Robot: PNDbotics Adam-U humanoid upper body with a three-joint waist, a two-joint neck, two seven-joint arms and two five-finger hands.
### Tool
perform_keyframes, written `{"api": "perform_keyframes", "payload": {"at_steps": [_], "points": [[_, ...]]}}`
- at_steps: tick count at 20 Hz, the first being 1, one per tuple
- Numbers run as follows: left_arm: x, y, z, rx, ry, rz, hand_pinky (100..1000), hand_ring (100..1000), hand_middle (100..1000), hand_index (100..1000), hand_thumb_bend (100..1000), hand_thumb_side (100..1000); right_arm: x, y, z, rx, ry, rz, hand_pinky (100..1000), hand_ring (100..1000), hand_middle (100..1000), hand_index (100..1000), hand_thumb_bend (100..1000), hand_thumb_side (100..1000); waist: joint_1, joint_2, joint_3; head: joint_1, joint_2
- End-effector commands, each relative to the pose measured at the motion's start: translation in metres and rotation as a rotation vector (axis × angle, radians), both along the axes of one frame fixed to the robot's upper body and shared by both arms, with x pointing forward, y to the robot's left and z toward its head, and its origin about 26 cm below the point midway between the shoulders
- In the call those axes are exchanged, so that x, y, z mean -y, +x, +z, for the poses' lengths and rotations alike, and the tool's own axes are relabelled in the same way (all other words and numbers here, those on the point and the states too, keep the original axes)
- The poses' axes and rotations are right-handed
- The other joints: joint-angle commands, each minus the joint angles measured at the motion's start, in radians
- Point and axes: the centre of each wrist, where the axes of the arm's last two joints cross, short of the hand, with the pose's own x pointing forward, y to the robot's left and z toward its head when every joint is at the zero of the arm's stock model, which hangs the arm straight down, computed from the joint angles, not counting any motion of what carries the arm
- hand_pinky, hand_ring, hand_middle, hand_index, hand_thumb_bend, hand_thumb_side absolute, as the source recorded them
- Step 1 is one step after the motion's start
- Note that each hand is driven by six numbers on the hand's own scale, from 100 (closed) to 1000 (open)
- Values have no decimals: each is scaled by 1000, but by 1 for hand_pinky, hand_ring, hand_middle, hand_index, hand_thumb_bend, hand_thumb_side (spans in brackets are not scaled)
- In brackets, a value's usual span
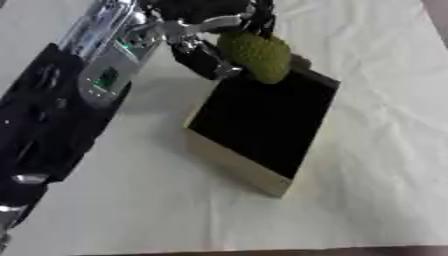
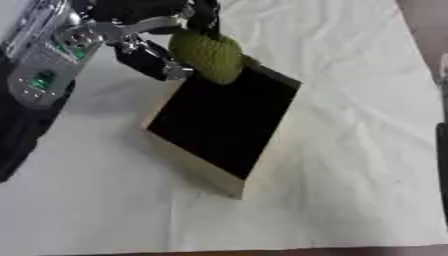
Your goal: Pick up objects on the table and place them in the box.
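A bumpy green fruit-like object (image 1: 259,56) hangs over the far edge of the box (image 1: 236,162), an open wooden box with a dark inside. My left hand (image 1: 203,35) reaches in from the upper left and is shut on the green object, with fingers curled over its top and a thumb at its left side. The inside of the box looks black and I make out nothing in it. A dark strip shows at the right edge of the right eye view; I cannot tell whether it belongs to my right hand.
A pale cloth (image 1: 376,150) covers the table, with wrinkles to the right of the box. My left forearm (image 1: 61,110) fills the left side. The table's near edge (image 1: 262,250) runs along the bottom.
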Motion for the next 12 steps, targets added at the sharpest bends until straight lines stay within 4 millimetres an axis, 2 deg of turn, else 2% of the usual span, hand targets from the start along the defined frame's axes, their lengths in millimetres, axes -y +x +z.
{"api": "perform_keyframes", "payload": {"at_steps": [1, 5, 12], "points": [[4, -2, 3, 36, -36, 7, 259, 457, 423, 570, 226, 100, 5, -5, 8, 27, -16, -23, 793, 679, 697, 836, 401, 636, -3, -21, -2, -6, -3], [9, 9, -20, 8, -13, 49, 263, 454, 422, 562, 227, 100, 7, -6, 8, 27, -16, -33, 794, 680, 698, 836, 400, 636, -3, -19, -4, -8, -4], [15, 31, -59, -28, 36, 129, 326, 481, 462, 593, 231, 100, 6, -6, 9, 29, -15, -32, 794, 679, 697, 835, 401, 636, -5, -16, -8, -13, -7]]}}
